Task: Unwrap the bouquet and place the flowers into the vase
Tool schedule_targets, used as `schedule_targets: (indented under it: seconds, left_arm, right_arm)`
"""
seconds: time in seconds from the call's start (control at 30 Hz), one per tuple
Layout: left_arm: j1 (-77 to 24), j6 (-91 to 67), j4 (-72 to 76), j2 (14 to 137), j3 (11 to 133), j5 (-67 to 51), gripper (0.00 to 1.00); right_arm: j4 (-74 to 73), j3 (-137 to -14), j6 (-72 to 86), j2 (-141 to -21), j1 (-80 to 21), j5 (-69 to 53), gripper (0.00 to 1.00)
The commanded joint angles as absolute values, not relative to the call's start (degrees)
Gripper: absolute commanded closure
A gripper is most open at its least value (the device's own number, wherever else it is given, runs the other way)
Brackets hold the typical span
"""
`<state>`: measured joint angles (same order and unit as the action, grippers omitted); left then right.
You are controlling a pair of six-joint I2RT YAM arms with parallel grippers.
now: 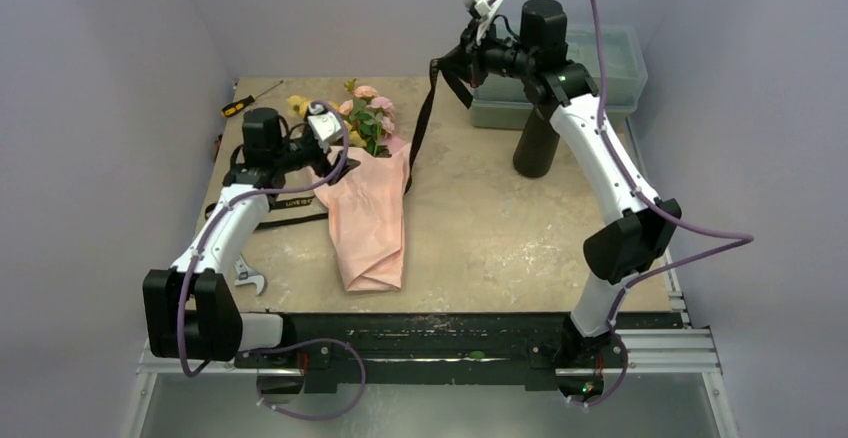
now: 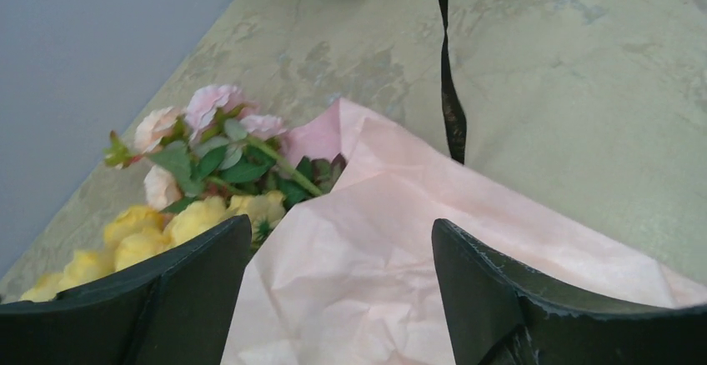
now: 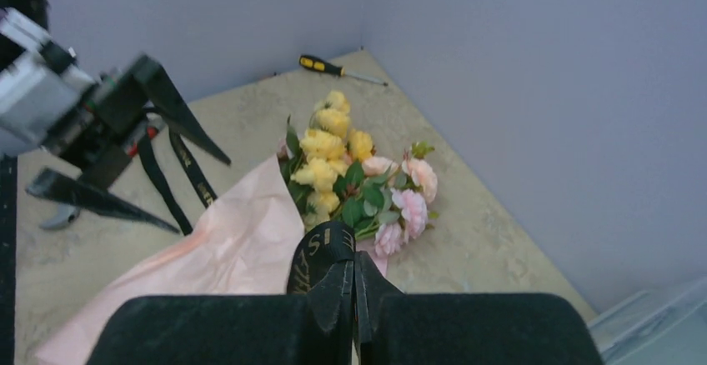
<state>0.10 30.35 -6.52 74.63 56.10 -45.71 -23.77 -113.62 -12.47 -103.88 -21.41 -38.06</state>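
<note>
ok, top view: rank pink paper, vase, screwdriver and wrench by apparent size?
1. pink paper
2. vase
3. screwdriver and wrench: unranked. Both look small, and the left arm seems to cover part of the wrench.

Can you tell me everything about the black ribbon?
The black ribbon is a thin, flat strip that looks like fabric, with gold letters printed on it. One part is pinched in the shut jaws of the right gripper, which holds it up in the air. From there it slopes down to the pink paper of the bouquet lying on the table. More ribbon lies flat on the table beside the paper.
</note>
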Motion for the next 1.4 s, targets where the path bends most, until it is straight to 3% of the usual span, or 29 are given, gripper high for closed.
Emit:
schedule_targets:
  seconds: [0.0,0.2,0.47,0.67,1.07,1.2,1.3,1.37]
  left_arm:
    - [-8.0,27.3,1.3,76.1,53.9,-45.0,0.23]
    - [-15.6,26.3,5.4,79.6,52.2,-42.5,0.32]
    - [-20.0,23.8,12.7,83.4,49.2,-39.7,0.32]
    - [-22.0,22.7,18.8,86.3,48.0,-37.0,0.44]
    - [-24.7,20.0,22.3,91.9,49.3,-38.5,0.55]
    - [-24.8,16.9,24.3,93.8,50.0,-37.9,0.70]
    - [-24.8,13.8,26.2,93.6,50.9,-36.9,1.00]
    - [-24.8,11.7,26.5,92.7,51.5,-36.1,1.00]
  right_arm:
    - [-16.5,-116.6,-3.5,-99.9,-21.1,-36.8,1.00]
    - [-11.4,-118.1,2.0,-97.5,-20.7,-35.6,1.00]
    - [-7.7,-122.5,8.9,-98.1,-20.7,-38.0,1.00]
    - [-4.1,-125.1,13.0,-98.2,-20.7,-39.0,1.00]
    - [-5.6,-128.1,12.5,-96.8,-20.6,-37.5,1.00]
    - [-6.2,-127.1,11.6,-95.9,-20.0,-36.8,1.00]
    - [-6.2,-123.4,11.0,-94.3,-18.8,-36.5,1.00]
    - [-6.3,-119.1,9.5,-93.0,-18.1,-36.5,1.00]
